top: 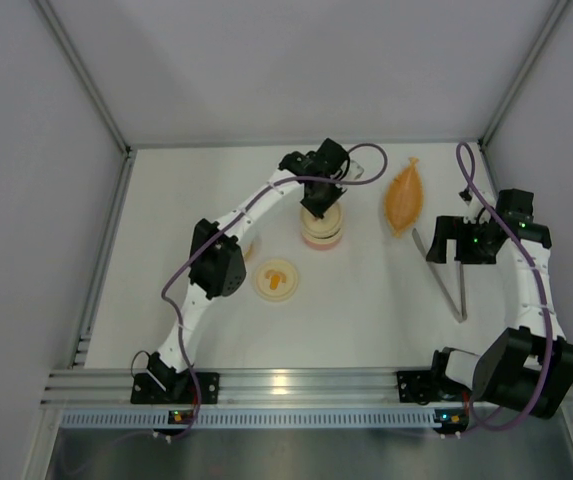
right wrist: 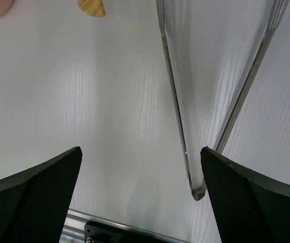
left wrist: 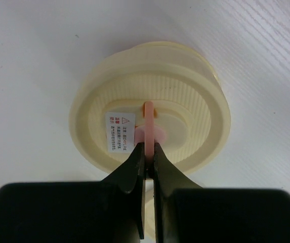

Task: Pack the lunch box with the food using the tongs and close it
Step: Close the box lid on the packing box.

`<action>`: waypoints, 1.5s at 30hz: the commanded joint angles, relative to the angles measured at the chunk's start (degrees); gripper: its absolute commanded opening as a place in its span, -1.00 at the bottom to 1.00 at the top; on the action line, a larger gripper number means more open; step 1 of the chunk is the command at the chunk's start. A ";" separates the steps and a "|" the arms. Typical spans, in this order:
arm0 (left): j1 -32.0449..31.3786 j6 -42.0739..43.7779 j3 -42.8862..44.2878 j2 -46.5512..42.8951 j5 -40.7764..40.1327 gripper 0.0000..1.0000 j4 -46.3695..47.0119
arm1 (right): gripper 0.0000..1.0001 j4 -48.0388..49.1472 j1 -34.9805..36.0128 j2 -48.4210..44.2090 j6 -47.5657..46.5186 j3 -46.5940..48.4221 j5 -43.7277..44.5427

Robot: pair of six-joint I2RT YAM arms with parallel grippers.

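The lunch box [top: 323,236] is a round cream container with a pink band, standing at mid-table. Its ribbed cream lid [left wrist: 185,96] has a white label and a thin pink handle [left wrist: 148,119]. My left gripper [left wrist: 149,148] is shut on that pink handle from above; in the top view the same gripper [top: 317,203] sits over the box. The silver tongs [top: 449,278] lie flat at the right, their joined end [right wrist: 198,191] toward the near rail. My right gripper [right wrist: 140,152] hovers open over the tongs [right wrist: 175,101], with the joined end beside its right finger. The food is out of view.
An orange leaf-shaped dish [top: 406,197] lies at the back right, beyond the tongs. A cream round disc [top: 274,279] with an orange shape on it rests left of centre. A metal rail [top: 296,385] runs along the near edge, and walls enclose the other three sides.
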 commanded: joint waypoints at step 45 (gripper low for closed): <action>0.43 1.48 4.42 4.31 5.85 -0.82 0.56 | 0.99 3.03 0.82 -0.04 -0.50 -2.47 -0.22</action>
